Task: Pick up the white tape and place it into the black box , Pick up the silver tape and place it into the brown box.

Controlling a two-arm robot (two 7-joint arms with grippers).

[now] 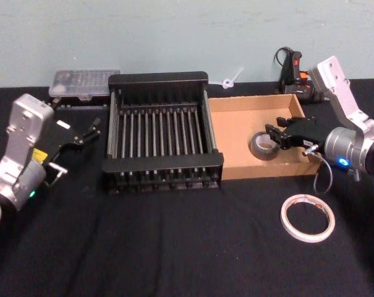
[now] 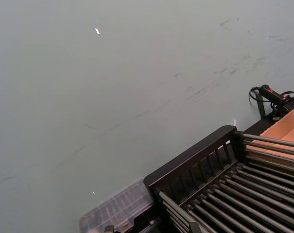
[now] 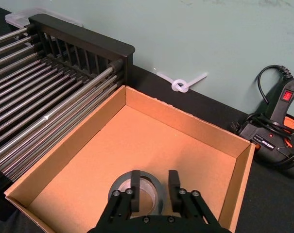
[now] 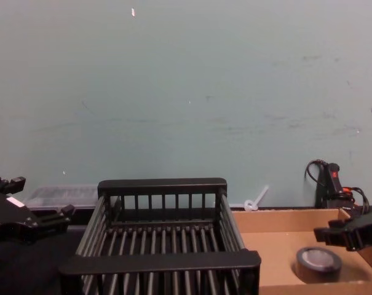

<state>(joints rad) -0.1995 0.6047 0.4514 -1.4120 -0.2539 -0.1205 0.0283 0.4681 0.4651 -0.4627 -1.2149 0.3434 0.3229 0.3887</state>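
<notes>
Nearest the robot, the white tape (image 1: 308, 217) is seen lying flat on the black table (image 1: 174, 247), well apart from the black box (image 1: 162, 179). It has not been picked up yet.

A little farther back, the silver tape (image 1: 265, 145) is seen lying flat on the floor of the brown box (image 1: 236, 170), near its front wall. The right gripper (image 1: 279, 133) is held just above and beside the roll. In the right wrist view its fingers (image 3: 135, 187) are spread apart, with one finger over the hole of the silver tape (image 3: 137, 188) and one past its outer edge. Nothing is being pinched. So the silver tape step looks done, and the roll looks let go.

To the left, the black box is seen with nothing inside it. The left gripper (image 1: 81, 135) is parked beside that box, over the table, and its fingers are spread with nothing between them.

Next, it is judged that the right gripper should be lifted straight up out of the brown box, so the roll is not dragged along. Then the white tape must be reached, gripped across its thin ring, and carried over to the black box.
</notes>
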